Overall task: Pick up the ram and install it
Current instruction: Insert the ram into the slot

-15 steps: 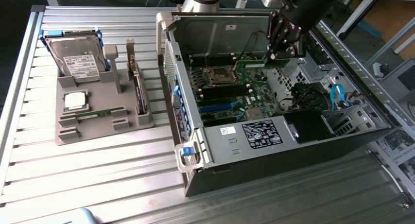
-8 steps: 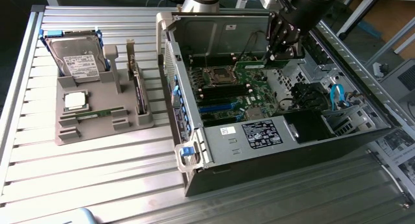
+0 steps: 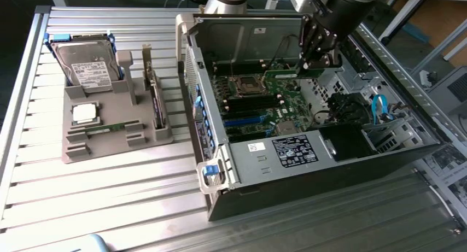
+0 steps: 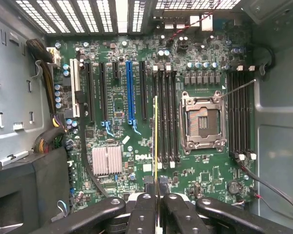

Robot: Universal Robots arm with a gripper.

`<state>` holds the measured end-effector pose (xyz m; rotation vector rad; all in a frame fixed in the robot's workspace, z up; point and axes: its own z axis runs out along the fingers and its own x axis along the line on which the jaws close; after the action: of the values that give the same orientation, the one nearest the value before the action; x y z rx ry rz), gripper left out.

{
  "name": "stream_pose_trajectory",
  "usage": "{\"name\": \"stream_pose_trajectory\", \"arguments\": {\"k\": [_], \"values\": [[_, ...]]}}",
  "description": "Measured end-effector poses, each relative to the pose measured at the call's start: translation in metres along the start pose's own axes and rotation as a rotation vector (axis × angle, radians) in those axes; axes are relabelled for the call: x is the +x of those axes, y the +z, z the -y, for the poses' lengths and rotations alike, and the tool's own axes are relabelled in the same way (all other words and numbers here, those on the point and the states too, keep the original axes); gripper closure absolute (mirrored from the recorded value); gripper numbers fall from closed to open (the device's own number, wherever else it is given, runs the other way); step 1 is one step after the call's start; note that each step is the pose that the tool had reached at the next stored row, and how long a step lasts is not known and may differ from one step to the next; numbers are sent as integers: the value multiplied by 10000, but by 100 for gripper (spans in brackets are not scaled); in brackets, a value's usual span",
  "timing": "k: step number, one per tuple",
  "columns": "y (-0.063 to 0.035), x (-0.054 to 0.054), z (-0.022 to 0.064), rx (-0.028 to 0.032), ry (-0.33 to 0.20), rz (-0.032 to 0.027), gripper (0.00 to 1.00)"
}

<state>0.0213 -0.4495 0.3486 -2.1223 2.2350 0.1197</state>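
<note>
My gripper [image 3: 312,65] hangs inside the open computer case [image 3: 314,148], shut on the ram [image 3: 283,74], a thin green stick held on edge above the motherboard [image 3: 270,99]. In the wrist view the ram [image 4: 156,141] appears edge-on as a thin yellow-green line running out from between my black fingertips [image 4: 144,197]. It sits over the bank of black memory slots [image 4: 167,117] beside the empty CPU socket [image 4: 200,119], still above them and not seated.
A grey holder [image 3: 109,140] at the exterior view's left carries a silver hard drive [image 3: 86,66], a square CPU chip [image 3: 85,113], another green stick [image 3: 109,127] and an upright card [image 3: 153,96]. Cables [image 3: 379,107] and a second slot bank [image 4: 239,117] lie inside the case.
</note>
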Motion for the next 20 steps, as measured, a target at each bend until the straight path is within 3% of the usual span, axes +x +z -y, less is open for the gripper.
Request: {"name": "stream_pose_trajectory", "arguments": {"k": [20], "values": [[94,9,2,0,0,0,88]]}}
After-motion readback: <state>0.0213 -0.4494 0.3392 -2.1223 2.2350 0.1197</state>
